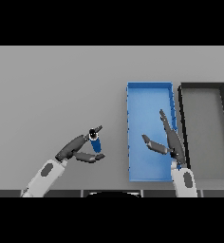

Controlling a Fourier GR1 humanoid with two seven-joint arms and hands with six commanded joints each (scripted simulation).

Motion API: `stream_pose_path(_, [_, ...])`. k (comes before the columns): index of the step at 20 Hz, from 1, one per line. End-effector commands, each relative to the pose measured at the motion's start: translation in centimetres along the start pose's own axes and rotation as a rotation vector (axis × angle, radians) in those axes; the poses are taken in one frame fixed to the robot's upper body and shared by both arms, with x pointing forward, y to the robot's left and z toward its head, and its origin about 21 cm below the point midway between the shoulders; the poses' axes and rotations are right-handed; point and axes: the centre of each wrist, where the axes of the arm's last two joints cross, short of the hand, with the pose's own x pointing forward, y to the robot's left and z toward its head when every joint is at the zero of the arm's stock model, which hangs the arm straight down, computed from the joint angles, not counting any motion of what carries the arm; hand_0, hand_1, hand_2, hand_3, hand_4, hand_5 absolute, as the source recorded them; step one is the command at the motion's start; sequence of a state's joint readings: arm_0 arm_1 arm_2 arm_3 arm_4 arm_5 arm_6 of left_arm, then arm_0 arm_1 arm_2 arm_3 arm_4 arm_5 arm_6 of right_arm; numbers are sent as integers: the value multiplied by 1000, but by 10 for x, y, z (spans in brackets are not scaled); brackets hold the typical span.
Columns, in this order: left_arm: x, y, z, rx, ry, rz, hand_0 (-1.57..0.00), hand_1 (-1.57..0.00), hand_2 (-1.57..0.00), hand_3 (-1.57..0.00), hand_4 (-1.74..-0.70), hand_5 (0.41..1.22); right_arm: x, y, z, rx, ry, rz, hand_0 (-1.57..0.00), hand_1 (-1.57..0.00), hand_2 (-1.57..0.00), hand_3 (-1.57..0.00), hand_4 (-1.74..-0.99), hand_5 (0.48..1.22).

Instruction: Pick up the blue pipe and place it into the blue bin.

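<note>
Left hand (79,148) open around upright pipe, not yet gripping it, well left of bin (133,137), right hand (168,142) spread open and empty over bin; risk: loose pinch, pipe tilting and dropping short.

Short blue pipe (95,141) with a dark end, upright mid-table; open blue bin (131,137) sits lengthwise toward the right edge.

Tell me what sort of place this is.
Probably a sorting workstation: a plain grey table bearing a blue bin beside a black bin, with the left robot hand open around a blue pipe.
</note>
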State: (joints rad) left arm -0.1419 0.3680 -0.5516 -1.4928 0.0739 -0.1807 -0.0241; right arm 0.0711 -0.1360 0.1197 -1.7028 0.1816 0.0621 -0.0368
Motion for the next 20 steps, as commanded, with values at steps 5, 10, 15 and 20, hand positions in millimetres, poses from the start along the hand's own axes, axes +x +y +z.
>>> stream_pose_path(5, [-10,-7,-19,19,-34,-17,1,1,-23,0,-1098,517,-4,-4,2,-5,9,4,1,1,1,1,-1195,548])
stream_pose_path(10, [-8,-15,-27,5,-87,139,-39,-248,-417,-345,-1268,675,-3,-2,4,0,-5,1,1,1,1,1,-1196,560])
stream_pose_path(15, [-6,-32,-32,9,-138,171,-981,-1095,-1164,-1112,-1551,1042,-2,-6,5,-9,1,21,1,1,1,1,-1182,562])
stream_pose_path(20, [-4,-41,-30,-4,-164,137,-1378,-1415,-1438,-1411,-1541,1162,-5,-3,0,-4,14,19,1,1,1,1,-1176,559])
